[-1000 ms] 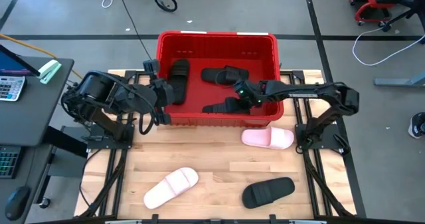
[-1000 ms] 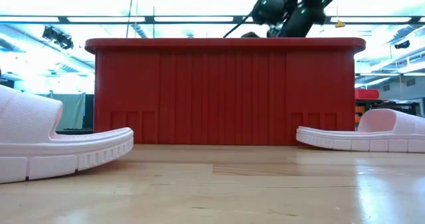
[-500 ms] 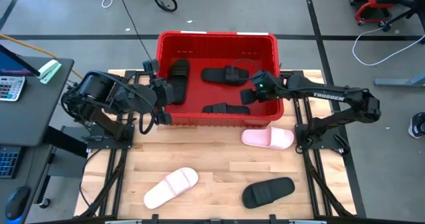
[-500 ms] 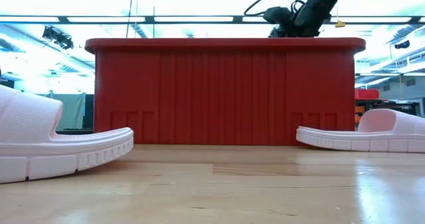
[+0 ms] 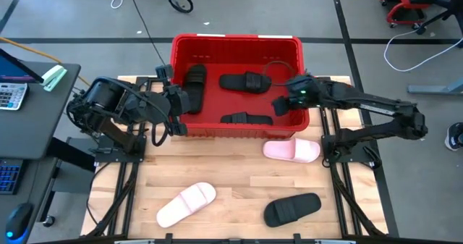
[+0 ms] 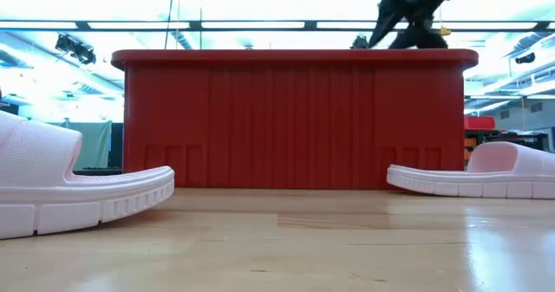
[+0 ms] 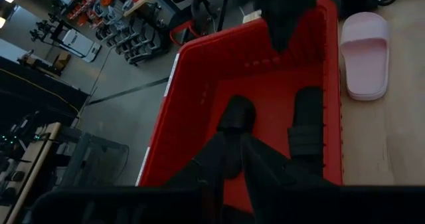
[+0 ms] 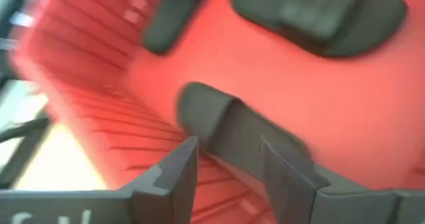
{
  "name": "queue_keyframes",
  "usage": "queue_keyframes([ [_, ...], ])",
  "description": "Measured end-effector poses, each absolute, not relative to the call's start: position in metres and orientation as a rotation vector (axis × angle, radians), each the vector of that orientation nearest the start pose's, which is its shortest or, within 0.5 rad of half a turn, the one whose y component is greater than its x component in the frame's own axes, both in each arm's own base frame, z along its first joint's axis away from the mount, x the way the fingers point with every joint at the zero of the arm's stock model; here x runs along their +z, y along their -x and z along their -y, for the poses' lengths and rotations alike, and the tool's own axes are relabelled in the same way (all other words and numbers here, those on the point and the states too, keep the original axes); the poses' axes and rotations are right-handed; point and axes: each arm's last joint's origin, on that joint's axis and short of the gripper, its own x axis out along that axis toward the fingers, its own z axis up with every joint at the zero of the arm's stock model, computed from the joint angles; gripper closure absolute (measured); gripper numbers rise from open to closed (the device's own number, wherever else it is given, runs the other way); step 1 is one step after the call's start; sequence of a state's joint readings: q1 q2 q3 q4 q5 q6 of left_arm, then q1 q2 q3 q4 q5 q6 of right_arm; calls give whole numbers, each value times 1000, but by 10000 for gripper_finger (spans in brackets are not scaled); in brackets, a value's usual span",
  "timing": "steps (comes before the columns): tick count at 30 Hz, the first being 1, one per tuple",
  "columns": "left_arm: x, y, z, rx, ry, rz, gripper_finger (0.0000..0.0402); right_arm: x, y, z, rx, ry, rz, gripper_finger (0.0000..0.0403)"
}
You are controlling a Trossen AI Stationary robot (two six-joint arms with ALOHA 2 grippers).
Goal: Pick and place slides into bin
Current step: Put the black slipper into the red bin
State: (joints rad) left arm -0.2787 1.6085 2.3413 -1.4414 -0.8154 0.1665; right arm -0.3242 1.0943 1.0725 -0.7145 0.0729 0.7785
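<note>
Three soft black rubber slides lay inside the big red plastic bin point(image 5: 235, 43) with ribbed, slotted walls. One black slide point(image 5: 193, 82) rested by the bin's left wall, another black slide point(image 5: 244, 81) lay flat near the middle, and a third black slide point(image 5: 244, 118) sat close to the front wall.

We saw three more slides on the pale wooden table point(image 5: 239, 186). One smooth pale pink slide point(image 5: 291, 150) lay just in front of the bin, toward its right end. A second pale pink slide point(image 5: 186, 203) lay near the front left, and a fourth black slide point(image 5: 291, 208) lay near the front right, well apart from the bin.

Our right gripper point(image 5: 281, 104) hung over the right part of the bin, above the third black slide. Its two dark flat fingers point(image 8: 174, 174) stood apart and held nothing.

Our left gripper point(image 5: 181, 106) sat at the bin's left wall. Its fingers were only slightly open.
</note>
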Motion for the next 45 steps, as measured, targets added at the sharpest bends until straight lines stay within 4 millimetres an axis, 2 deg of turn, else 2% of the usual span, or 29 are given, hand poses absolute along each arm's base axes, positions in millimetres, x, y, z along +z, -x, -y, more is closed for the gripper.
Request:
queue_keyframes([
  [4,519,-235,45,466,-525,-656,340,346,-188,50,-540,-803,-481,249],
  [7,519,-235,46,462,-490,-649,341,353,-185,23,-350,-801,-515,253],
  [10,518,-236,47,418,-463,-652,342,356,-190,-14,-155,-833,-543,257],
  [14,517,-237,48,399,-458,-654,338,359,-197,-68,-26,-927,-520,262],
  [21,517,-237,48,404,-445,-651,340,332,-189,-147,-131,-1155,-625,272],
  [25,516,-236,48,425,-383,-645,335,305,-184,-187,-238,-1328,-762,272],
  [27,516,-236,47,431,-367,-648,332,287,-181,-203,-321,-1350,-823,272],
  [32,515,-235,47,432,-366,-655,332,245,-171,-222,-598,-1300,-943,272],
  [39,515,-235,47,441,-339,-648,331,229,-167,-245,-596,-1359,-992,273],
  [45,515,-235,47,441,-340,-648,327,204,-173,-253,-667,-1286,-1000,273],
])
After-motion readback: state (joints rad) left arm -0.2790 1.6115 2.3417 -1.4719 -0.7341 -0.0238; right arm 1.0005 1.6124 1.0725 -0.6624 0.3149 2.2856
